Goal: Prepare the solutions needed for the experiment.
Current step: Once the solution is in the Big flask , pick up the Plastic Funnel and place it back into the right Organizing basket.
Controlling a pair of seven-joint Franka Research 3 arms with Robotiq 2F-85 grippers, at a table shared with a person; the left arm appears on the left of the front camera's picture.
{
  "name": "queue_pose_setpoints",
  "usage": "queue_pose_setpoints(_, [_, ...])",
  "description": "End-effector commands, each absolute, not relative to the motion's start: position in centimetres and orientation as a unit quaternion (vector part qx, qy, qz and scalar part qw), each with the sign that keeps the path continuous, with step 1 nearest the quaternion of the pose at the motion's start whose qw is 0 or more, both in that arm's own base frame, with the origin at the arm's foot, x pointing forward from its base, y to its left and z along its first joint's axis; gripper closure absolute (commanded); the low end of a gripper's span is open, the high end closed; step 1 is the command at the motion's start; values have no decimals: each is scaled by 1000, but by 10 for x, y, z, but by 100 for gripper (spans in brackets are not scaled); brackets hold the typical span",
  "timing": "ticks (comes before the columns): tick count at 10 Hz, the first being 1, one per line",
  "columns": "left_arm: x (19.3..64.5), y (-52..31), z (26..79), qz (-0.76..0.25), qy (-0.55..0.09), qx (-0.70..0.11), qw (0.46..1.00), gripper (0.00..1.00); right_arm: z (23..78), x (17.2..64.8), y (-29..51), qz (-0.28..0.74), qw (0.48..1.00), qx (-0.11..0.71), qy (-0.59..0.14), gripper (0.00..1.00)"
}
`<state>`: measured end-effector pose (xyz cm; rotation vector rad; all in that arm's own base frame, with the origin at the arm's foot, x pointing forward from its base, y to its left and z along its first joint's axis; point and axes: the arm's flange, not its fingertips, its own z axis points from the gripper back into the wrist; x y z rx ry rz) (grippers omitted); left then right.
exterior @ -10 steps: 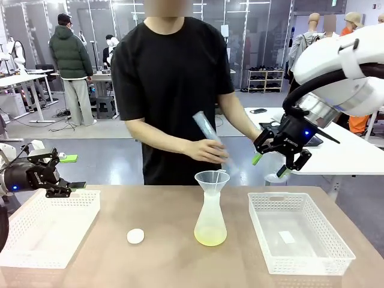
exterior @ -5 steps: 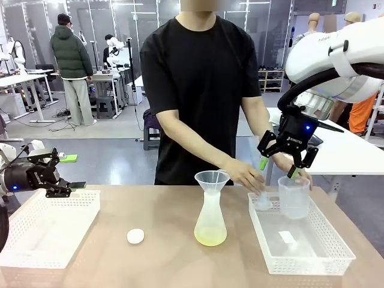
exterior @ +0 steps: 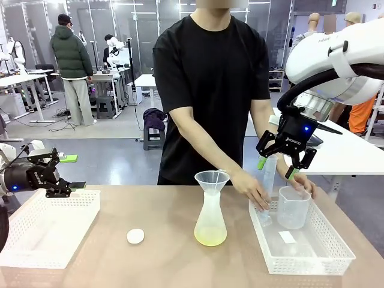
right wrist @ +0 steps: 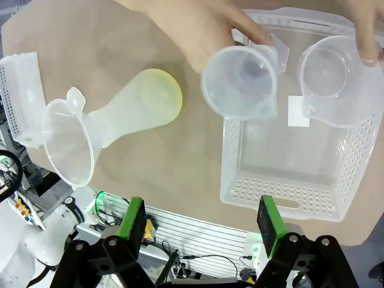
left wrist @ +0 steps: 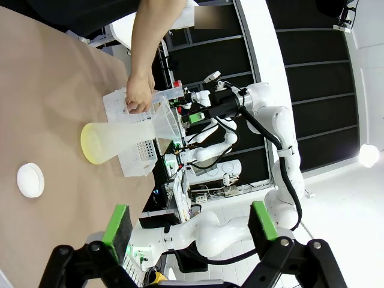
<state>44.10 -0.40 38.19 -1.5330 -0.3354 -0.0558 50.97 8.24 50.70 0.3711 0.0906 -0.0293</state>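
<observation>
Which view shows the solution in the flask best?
The front view: the solution lies as a shallow yellow layer in the flask, seen side-on. In both wrist views it is a yellow tint at the flask's base.

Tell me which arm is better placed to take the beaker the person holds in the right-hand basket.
Right, probably: the right gripper hangs open just above the beaker in the right-hand basket, while the left gripper sits far off, beyond the flask.

Pale yellow-green solutions (exterior: 210, 239), white perforated basket (exterior: 306, 264), tan table (exterior: 168, 258), black shirt (exterior: 210, 78), white cap (exterior: 135, 236)
</observation>
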Motion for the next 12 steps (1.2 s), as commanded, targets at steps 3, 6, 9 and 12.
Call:
queue_pose_setpoints(3, [441, -4, 383, -24, -152, -688, 709, 0, 508, 525, 105, 16, 978, 202, 43, 7])
queue_pose_setpoints(6, [441, -4, 383, -24, -152, -688, 709, 0, 508, 539, 131, 14, 974, 216, 63, 7])
queue_pose_setpoints(9, [441, -4, 383, -24, -152, -688, 709, 0, 500, 553, 159, 15, 970, 232, 74, 7])
queue_pose_setpoints(12, [441, -4, 383, -24, -152, -688, 709, 0, 493, 551, 180, 13, 968, 239, 79, 7])
